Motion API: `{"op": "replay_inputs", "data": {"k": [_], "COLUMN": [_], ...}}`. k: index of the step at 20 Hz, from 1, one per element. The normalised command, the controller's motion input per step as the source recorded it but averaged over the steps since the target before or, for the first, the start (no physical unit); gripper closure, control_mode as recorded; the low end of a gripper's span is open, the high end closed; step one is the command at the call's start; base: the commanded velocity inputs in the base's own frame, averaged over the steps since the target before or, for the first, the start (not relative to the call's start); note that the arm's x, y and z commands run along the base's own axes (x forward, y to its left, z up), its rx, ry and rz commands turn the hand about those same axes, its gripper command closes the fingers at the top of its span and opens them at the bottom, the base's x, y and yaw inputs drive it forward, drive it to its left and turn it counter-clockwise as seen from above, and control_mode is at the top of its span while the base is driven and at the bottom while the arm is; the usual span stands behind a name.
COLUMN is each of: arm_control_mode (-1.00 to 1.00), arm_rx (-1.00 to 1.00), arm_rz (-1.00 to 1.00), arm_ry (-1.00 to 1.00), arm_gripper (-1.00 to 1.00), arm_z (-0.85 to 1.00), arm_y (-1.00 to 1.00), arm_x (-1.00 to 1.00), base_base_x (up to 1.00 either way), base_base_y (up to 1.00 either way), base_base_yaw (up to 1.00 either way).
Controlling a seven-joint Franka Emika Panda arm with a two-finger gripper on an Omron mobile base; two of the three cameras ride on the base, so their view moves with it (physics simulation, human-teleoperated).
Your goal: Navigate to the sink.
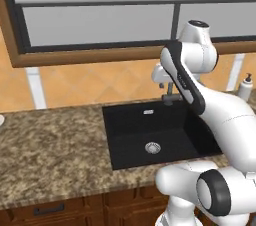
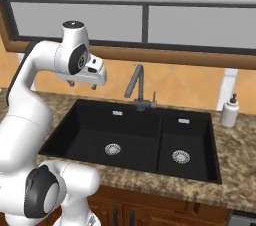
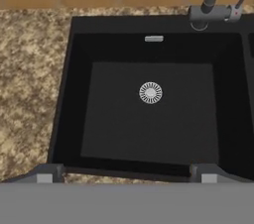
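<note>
The sink (image 2: 135,140) is set into the granite tabletop (image 1: 50,150) directly ahead of the robot, under the window. It has two basins: a wide left one with a round drain (image 3: 150,92) and overflow plate (image 3: 154,38), and a narrower right one. The faucet (image 2: 136,87) rises at its back edge, and a soap bottle (image 2: 229,111) stands near the tabletop's back edge, just right of the sink.

The gripper (image 2: 82,84) hangs above the left basin, looking straight down into it. The fingers (image 3: 44,173) stand well apart, released and holding nothing.

The base appears to sit right at the tabletop's front edge, centred on the left basin. The navigation looks essentially done; at most a small final adjustment or stop remains.
</note>
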Motion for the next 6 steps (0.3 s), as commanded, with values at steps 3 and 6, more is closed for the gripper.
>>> {"op": "replay_inputs", "data": {"k": [3, 6], "arm_control_mode": [1.00, 1.00], "arm_rx": [0.00, 0.00], "arm_rz": [0.00, 0.00], "arm_ry": [0.00, 0.00], "arm_gripper": [-1.00, -1.00], "arm_z": [0.00, 0.00], "arm_y": [0.00, 0.00], "arm_x": [0.00, 0.00], "base_base_x": [0.01, 0.00], "base_base_y": [-0.75, -0.70], "base_base_yaw": [-0.01, -0.03]}}
